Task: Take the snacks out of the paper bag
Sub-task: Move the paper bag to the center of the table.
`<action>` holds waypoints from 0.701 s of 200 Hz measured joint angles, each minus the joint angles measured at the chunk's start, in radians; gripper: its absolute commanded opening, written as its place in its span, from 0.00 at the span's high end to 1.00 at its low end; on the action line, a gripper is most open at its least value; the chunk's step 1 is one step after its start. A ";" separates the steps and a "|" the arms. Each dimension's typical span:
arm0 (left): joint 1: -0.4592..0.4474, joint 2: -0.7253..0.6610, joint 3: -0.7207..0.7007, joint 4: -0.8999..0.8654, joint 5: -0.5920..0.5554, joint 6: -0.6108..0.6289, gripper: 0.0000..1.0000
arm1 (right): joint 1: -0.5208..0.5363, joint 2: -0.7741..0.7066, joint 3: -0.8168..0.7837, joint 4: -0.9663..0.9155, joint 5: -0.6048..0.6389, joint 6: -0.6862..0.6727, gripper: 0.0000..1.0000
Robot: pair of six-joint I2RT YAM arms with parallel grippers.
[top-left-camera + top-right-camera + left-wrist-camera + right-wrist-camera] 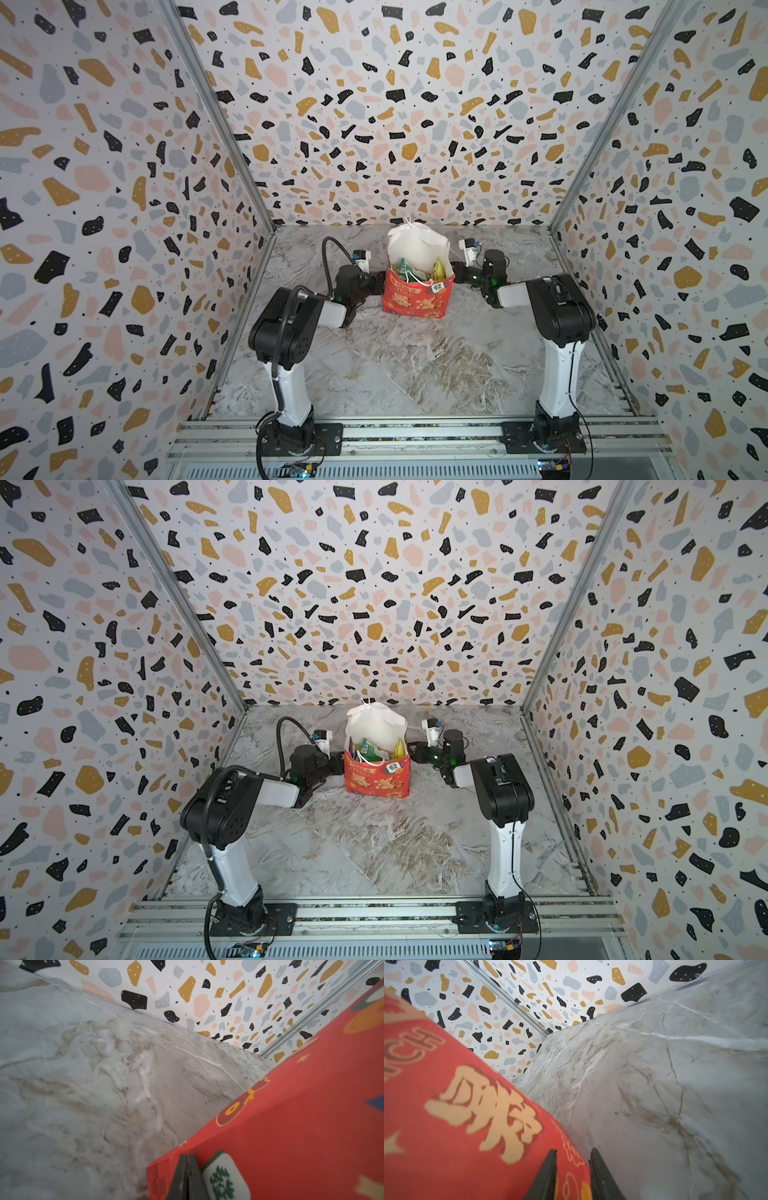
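Bag: boxy red paper gift bag, upright, near middle of marbled surface.
Snacks: glossy flat packets inside.
Left end effector: low, shut against bag's side.
Right end effector: low, narrow gap astride bag's corner.

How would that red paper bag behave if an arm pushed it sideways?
Probably floppy: the red paper bag has thin walls, and its white inner side looks crumpled. It may slide or tip, since it stands tall on a smooth table. The snacks sitting low inside might steady it slightly.
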 measured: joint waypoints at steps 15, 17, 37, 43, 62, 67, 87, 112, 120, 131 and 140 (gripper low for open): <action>-0.015 -0.086 -0.059 -0.008 -0.003 0.000 1.00 | -0.019 -0.063 -0.036 -0.021 0.018 0.005 0.66; -0.018 -0.098 -0.065 -0.011 -0.004 0.000 1.00 | -0.023 -0.073 -0.040 -0.026 0.023 0.006 0.65; -0.027 -0.250 -0.093 -0.079 -0.043 0.020 1.00 | -0.050 -0.173 -0.048 -0.110 0.074 0.000 0.58; -0.027 -0.297 -0.093 -0.098 -0.064 0.032 1.00 | -0.055 -0.211 -0.048 -0.143 0.101 -0.008 0.55; -0.022 -0.442 -0.059 -0.189 -0.144 0.084 0.93 | -0.068 -0.333 -0.049 -0.252 0.190 -0.030 0.35; -0.020 -0.470 -0.042 -0.209 -0.164 0.097 0.90 | -0.069 -0.366 -0.052 -0.274 0.212 -0.039 0.28; 0.006 -0.547 0.042 -0.278 -0.215 0.154 0.66 | -0.068 -0.514 -0.103 -0.314 0.282 -0.050 0.27; 0.071 -0.539 0.219 -0.370 -0.182 0.230 0.51 | -0.056 -0.665 -0.175 -0.374 0.312 -0.070 0.29; 0.087 -0.508 0.304 -0.415 -0.156 0.270 0.45 | -0.042 -0.704 -0.196 -0.400 0.326 -0.085 0.29; 0.101 -0.438 0.449 -0.500 -0.107 0.324 0.41 | -0.007 -0.764 -0.241 -0.431 0.355 -0.112 0.29; 0.103 -0.371 0.573 -0.564 -0.058 0.378 0.38 | 0.031 -0.824 -0.297 -0.455 0.374 -0.131 0.29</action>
